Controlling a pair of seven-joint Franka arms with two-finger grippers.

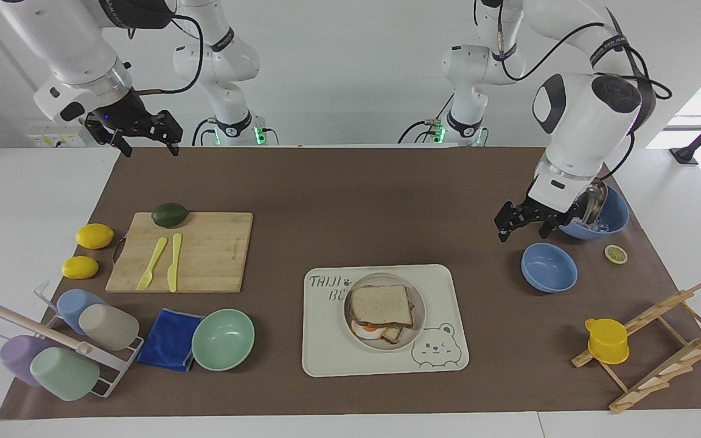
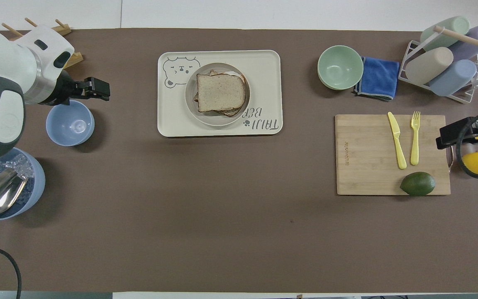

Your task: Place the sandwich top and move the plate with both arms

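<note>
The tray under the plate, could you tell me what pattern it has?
The tray is cream, printed with a grey bear face and lettering; clearest in the overhead view.

the sandwich top (image 1: 382,305) lies on the plate (image 1: 416,325), which sits on the tray (image 1: 332,353).

Brown-matted table (image 1: 350,201) — bear tray (image 1: 332,359), cutting board (image 1: 216,255), mint bowl (image 1: 223,339), blue cloth (image 1: 168,340).
</note>
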